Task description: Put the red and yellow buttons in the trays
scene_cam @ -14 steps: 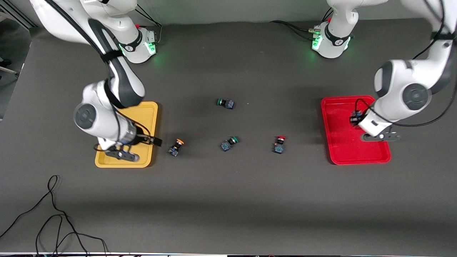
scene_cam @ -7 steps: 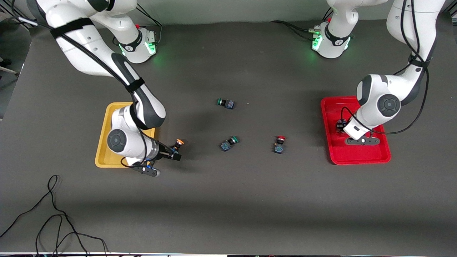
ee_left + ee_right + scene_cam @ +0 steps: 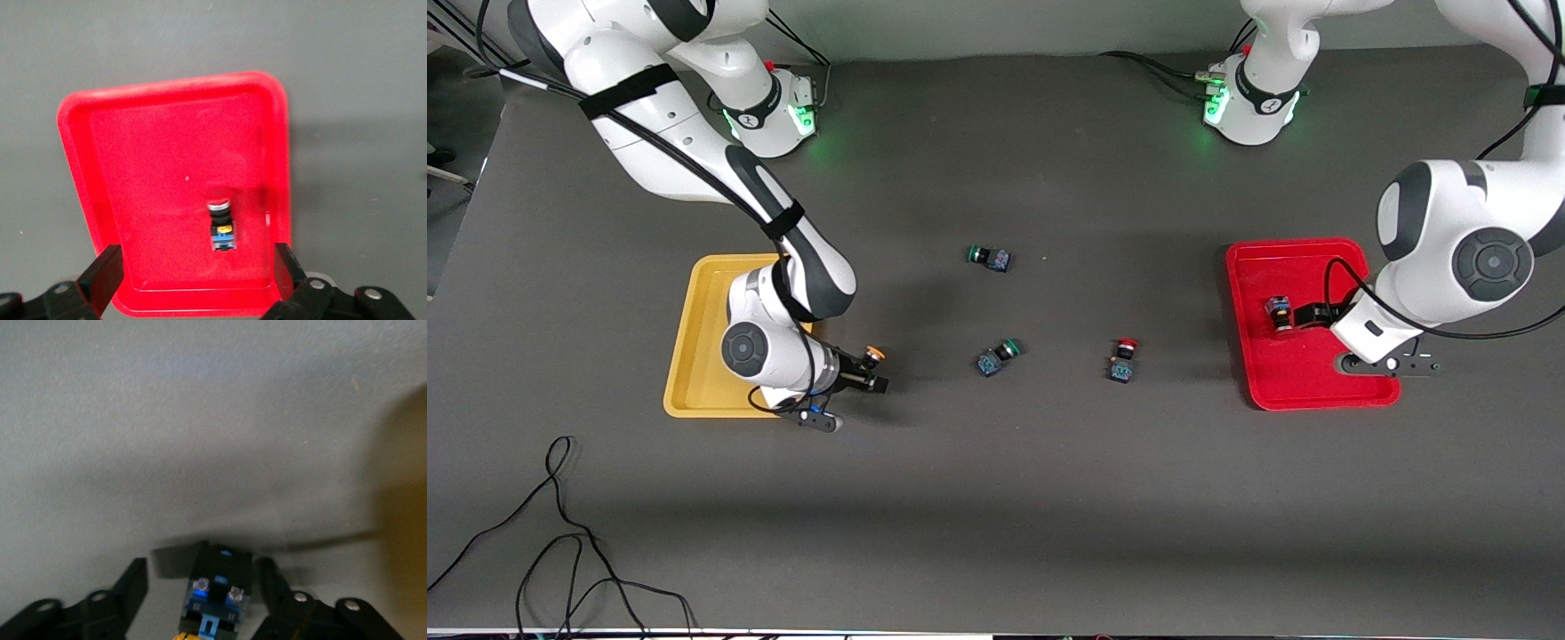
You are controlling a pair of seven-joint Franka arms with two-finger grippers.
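The step in hand looks like the pickup of the second yellow button (image 3: 869, 362): the right gripper (image 3: 200, 587) is down at it, just beside the yellow tray (image 3: 694, 329) near the right arm's end of the desk, fingers spread on either side of its base and not yet closed. The next move calls for closing on the base squarely, then lifting it into that tray, whose visible floor shows nothing; the arm hides part of it.

The left gripper (image 3: 193, 273) hangs open and empty over the red tray (image 3: 1316, 391) at the left arm's end, where one red button (image 3: 221, 225) lies. The other red button (image 3: 1123, 360) sits mid-desk, near two green buttons (image 3: 997, 356), (image 3: 989, 258).
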